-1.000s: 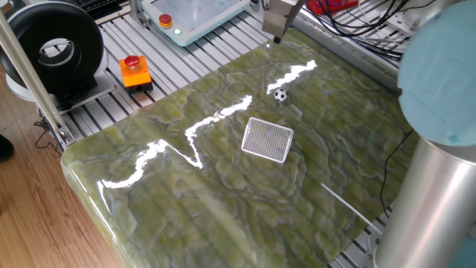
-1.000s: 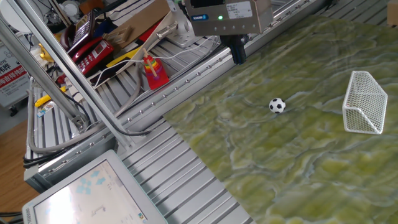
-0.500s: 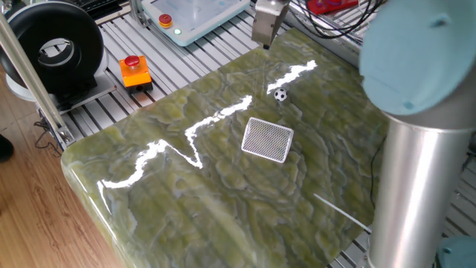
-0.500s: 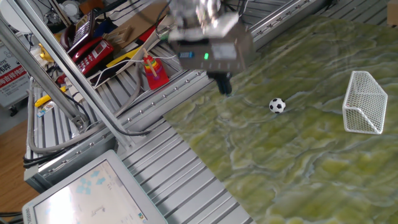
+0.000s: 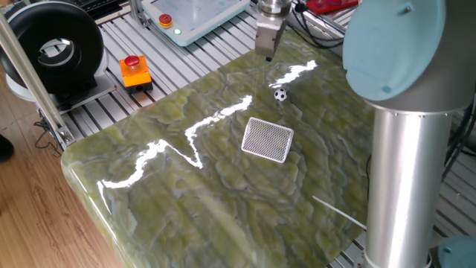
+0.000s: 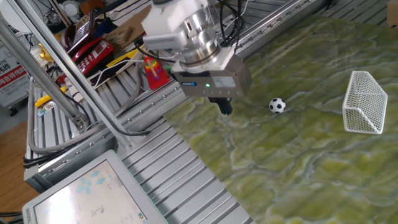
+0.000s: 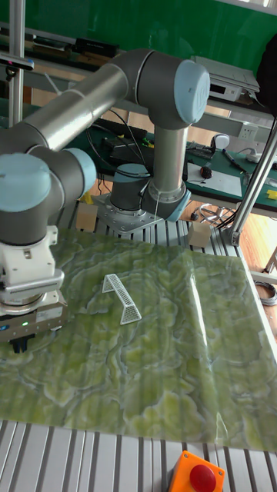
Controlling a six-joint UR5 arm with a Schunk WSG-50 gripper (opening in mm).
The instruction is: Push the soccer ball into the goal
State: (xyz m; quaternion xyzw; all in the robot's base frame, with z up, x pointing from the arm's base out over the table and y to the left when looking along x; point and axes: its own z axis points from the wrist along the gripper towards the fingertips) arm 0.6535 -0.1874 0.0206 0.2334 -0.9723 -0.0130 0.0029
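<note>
The tiny black-and-white soccer ball (image 5: 280, 94) (image 6: 277, 105) rests on the green marbled tabletop. The goal (image 5: 268, 139) (image 6: 364, 102) (image 7: 121, 297), a small white frame with grey mesh, stands a short way from it. My gripper (image 5: 268, 55) (image 6: 226, 110) (image 7: 18, 345) hangs low over the table edge, on the side of the ball away from the goal, a small gap from the ball. Its fingers look pressed together with nothing held. In the tall fixed view the ball is hidden behind the gripper body.
An orange box with a red button (image 5: 135, 71) (image 7: 198, 473) sits on the slatted metal bench beside the tabletop. A white pendant device (image 5: 190, 16) lies at the back. Cables, a red bottle (image 6: 154, 73) and clutter lie beyond the table edge.
The gripper has come down and moved toward the ball along the table edge. Ball and goal have not moved.
</note>
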